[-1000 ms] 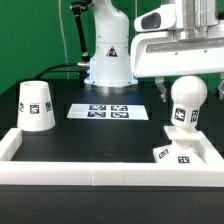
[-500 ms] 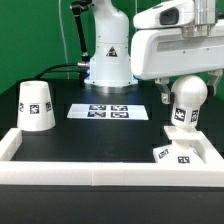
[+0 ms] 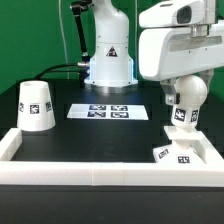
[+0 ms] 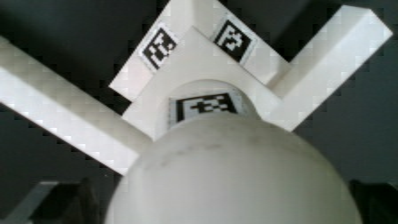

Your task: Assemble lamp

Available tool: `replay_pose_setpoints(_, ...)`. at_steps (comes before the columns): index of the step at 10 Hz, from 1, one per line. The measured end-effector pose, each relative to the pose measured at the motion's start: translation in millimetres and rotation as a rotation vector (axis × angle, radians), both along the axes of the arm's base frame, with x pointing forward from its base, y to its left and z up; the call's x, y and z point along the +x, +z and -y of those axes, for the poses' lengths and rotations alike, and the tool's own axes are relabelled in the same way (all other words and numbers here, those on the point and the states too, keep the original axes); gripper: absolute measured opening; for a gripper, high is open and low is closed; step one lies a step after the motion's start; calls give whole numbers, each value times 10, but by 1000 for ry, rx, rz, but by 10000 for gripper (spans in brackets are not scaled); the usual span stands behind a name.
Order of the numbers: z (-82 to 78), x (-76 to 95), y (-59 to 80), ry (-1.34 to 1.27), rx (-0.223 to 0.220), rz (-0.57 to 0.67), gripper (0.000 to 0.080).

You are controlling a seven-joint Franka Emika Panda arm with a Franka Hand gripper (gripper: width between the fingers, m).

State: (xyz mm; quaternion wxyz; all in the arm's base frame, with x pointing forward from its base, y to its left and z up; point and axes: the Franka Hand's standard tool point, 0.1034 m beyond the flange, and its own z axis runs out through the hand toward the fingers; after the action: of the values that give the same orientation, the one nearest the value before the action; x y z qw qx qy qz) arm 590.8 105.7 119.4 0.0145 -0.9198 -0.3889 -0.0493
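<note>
One shade (image 3: pixel 36 105) stands at nine o'clock; one marker board (image 3: pixel 110 111) lies at centre. At three o'clock my wrist points straight down, my gripper (image 3: pixel 185 90) hanging about the one upright bulb (image 3: pixel 187 110); it is wide open. One base (image 3: pixel 178 153) lies at five o'clock.

White bulb (image 3: pixel 188 92) (black-and-white square tag (image 3: pixel 181 116))

The tagged round bulb (image 4: pixel 222 170) looms close, with the base (image 4: pixel 196 62) bearing two tags beyond it.
</note>
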Motion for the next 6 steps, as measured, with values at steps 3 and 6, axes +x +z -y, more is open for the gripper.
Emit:
replay_pose_setpoints(3,6,70,9,303,-48,27,698)
replay_pose_setpoints(6,-12,104,-33,534,-102,25,698)
